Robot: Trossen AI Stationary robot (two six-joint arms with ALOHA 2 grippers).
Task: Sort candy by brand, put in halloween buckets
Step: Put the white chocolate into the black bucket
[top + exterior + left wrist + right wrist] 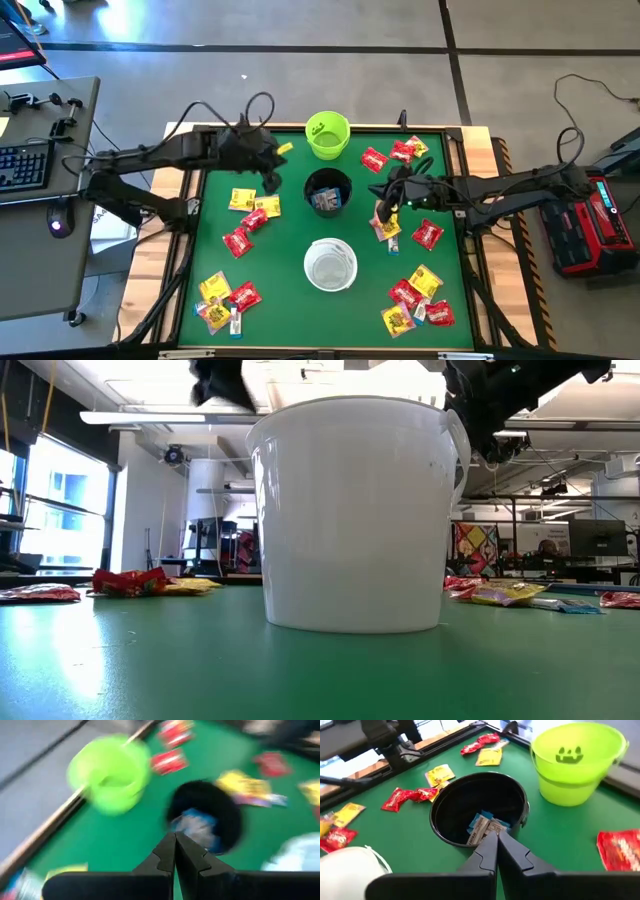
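Claws (496,836) shut; blk bucket (512,800) holds blue-white candy (482,826).

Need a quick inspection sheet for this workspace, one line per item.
Surface: green felt table top, wooden frame.
Job's things: lime green bucket, black bucket holding blue-and-white packets, white bucket; red and yellow candy packets scattered both sides.
Clutter: nothing seen.
Grippers: left gripper shut, above the table near the lime green and black buckets; right gripper shut, beside the black bucket; neither holds anything.
Cables: black loops over the left arm.
Surroundings: keyboard on side desk, red box on the floor.
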